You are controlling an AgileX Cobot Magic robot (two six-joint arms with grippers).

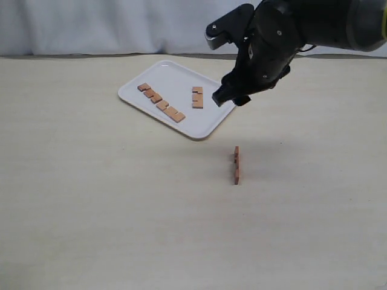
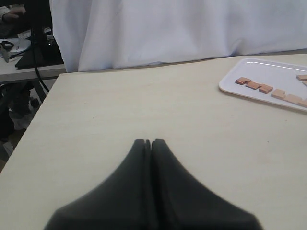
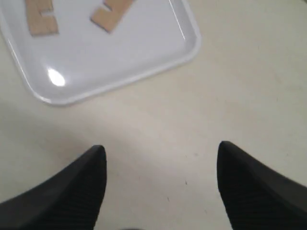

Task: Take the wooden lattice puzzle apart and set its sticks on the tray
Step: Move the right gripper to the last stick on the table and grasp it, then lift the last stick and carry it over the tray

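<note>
The right fingers (image 1: 231,96) are hanging wide apart and empty beside the tray (image 1: 175,78), where sticks (image 1: 161,103) are lying. Only the exterior view is showing one stick (image 1: 236,165) standing edgewise on the counter (image 1: 91,199); the left fingers (image 2: 150,143) are pressing together, empty.

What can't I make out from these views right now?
- Exterior view: leftover piece on the table, too small to tell one stick or several.
- Exterior view: tray rim partly behind the right arm.
- Left wrist view: tray cut by the edge.
- Right wrist view: two sticks cut by the edge.
</note>
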